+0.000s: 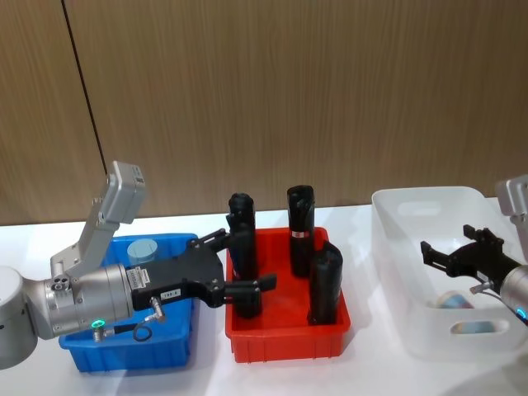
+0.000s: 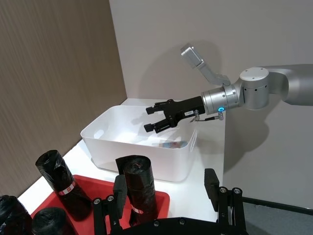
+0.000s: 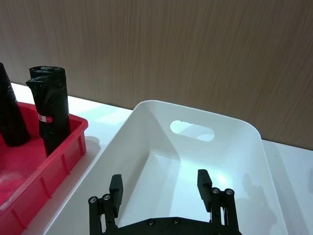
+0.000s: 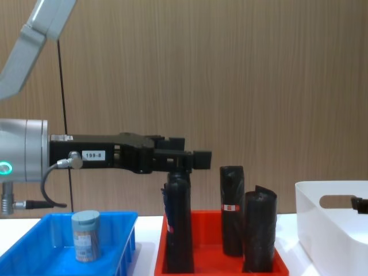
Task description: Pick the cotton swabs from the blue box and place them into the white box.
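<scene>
One cotton swab jar (image 1: 142,250) with a dusty-blue lid stands upright at the back of the blue box (image 1: 177,351); the chest view shows the jar (image 4: 86,236) inside the blue box (image 4: 34,253). My left gripper (image 1: 239,262) is open and empty, reaching from over the blue box toward the red tray's left side, well above it in the chest view (image 4: 195,155). Another cotton swab jar (image 1: 451,299) lies in the white box (image 1: 396,272). My right gripper (image 1: 444,246) hovers open and empty over the white box (image 3: 146,142), with that jar (image 2: 172,145) below the gripper (image 2: 152,120).
A red tray (image 1: 285,342) sits between the two boxes and holds several tall black rolls (image 1: 325,282), which stand higher than the box walls. A wooden wall runs close behind the white table (image 1: 371,375).
</scene>
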Robot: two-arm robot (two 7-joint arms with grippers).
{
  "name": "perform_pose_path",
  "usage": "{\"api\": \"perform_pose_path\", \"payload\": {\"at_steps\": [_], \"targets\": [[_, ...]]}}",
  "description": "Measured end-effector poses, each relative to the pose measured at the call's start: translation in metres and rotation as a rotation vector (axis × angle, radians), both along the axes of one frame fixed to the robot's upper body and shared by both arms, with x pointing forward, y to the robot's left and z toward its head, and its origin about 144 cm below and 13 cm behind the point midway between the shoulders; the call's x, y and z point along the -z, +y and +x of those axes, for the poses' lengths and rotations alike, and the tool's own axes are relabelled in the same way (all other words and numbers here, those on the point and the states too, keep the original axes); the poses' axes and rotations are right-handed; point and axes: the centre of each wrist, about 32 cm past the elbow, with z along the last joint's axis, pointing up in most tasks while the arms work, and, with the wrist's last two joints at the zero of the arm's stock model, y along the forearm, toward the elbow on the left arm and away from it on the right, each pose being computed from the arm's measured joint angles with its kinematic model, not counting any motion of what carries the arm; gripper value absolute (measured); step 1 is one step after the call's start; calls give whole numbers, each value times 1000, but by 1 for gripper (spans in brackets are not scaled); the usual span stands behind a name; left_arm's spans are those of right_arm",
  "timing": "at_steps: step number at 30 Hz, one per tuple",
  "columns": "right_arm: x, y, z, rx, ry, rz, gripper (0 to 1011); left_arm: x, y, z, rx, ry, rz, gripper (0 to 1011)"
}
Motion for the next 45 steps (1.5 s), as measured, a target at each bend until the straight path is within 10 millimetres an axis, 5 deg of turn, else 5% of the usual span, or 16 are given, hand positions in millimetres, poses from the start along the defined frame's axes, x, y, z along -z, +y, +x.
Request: {"api": "perform_pose_path", "payload": {"at_steps": [3,16,45], "targets": [[-1,0,0,1,0,1,998,0,0,0,0,0,0,1004],[-1,8,-8,-9,-27,8,1002,3,-5,-4,-45,-12,10,1004],[-12,66,-86,-61,-216,126,1002,19,-38,-32,-324,-118,49,1004]]}}
